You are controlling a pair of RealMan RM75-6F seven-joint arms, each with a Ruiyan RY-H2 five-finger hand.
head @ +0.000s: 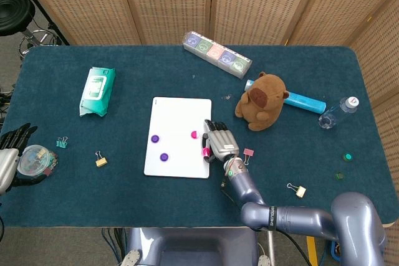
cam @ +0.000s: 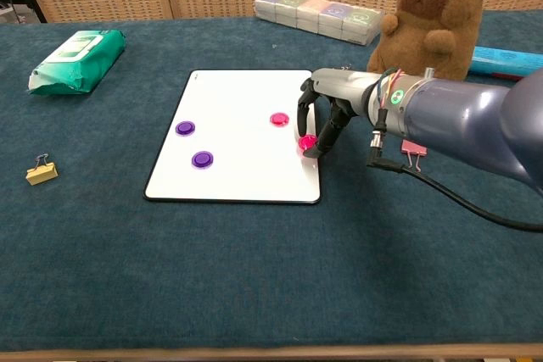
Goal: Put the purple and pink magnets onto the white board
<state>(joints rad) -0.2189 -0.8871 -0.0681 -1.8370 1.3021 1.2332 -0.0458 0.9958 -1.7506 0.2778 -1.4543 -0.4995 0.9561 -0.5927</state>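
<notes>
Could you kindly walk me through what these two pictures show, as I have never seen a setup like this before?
This is a two-armed robot with human-like hands, steered remotely by a person. One camera looks down from its head, the other forward from its chest. The right hand pinches a pink magnet at the right edge of the white board. Another pink magnet and two purple magnets already lie on the board. The left hand, at the table's left edge, holds a small clear container above the table. Around lie a plush toy, a wipes pack and binder clips.
</notes>
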